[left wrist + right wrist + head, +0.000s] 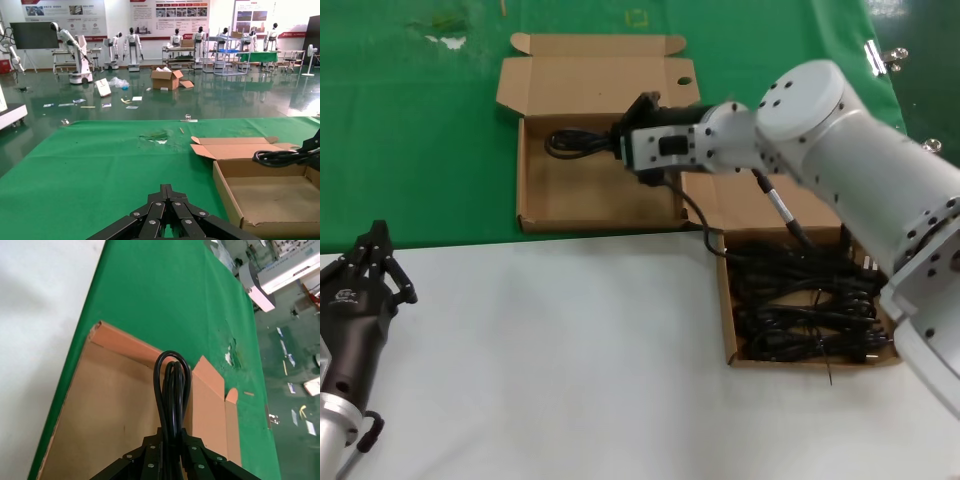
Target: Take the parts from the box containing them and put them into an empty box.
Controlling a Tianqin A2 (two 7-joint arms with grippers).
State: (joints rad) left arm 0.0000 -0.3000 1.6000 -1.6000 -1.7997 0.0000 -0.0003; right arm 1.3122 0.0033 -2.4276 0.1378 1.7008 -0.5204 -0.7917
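My right gripper (620,140) is shut on a black coiled power cord (578,142) and holds it over the empty cardboard box (535,195) on the green cloth. In the right wrist view the cord's loop (172,385) sticks out past the right gripper (172,432) above the box floor (110,410). One end of the cord trails back toward the second box (730,345) at the right, which holds several more black cords (805,300). My left gripper (375,245) is shut and empty, parked over the white table at the near left; in the left wrist view the left gripper (167,190) faces the green cloth.
The white table top (550,340) spans the front, the green cloth (410,140) the back. Both boxes have their lids open, the empty box's lid (595,75) lying back. The empty box also shows in the left wrist view (265,195).
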